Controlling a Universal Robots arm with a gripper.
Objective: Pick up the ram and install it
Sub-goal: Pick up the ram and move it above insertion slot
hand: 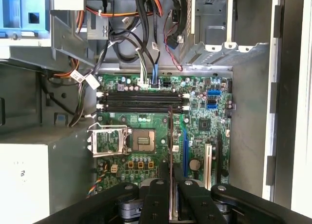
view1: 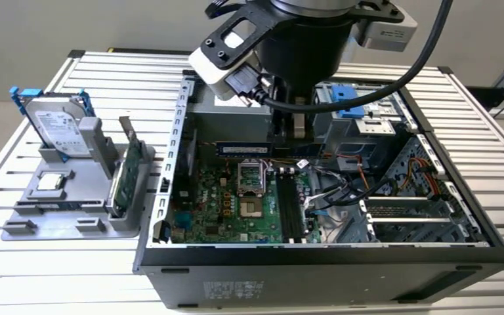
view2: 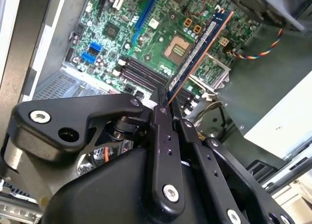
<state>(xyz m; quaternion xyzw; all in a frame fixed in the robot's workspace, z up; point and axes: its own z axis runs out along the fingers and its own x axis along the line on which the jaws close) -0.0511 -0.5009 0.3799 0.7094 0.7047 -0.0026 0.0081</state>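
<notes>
The ram [view2: 197, 52] is a slim dark blue circuit stick pinched near its middle between my fingers [view2: 162, 117]. It juts out over the motherboard inside the open computer case. In the exterior view the ram [view1: 243, 149] hangs level under the gripper [view1: 296, 134], above the board near the back of the case. In the first wrist view the ram [hand: 170, 136] appears edge-on as a thin line rising from the gripper [hand: 170, 185], its far tip short of the black memory slots [hand: 141, 101]. Those slots [view1: 289, 210] lie lower on the board.
The case wall [view1: 180, 131] and drive cage [view1: 357, 105] flank the arm. Loose cables [view1: 344, 190] lie beside the slots, and the processor socket [hand: 139, 141] is close by. On the exterior view's left, a grey holder [view1: 60, 216] carries a hard drive [view1: 60, 128] and a green card [view1: 128, 174].
</notes>
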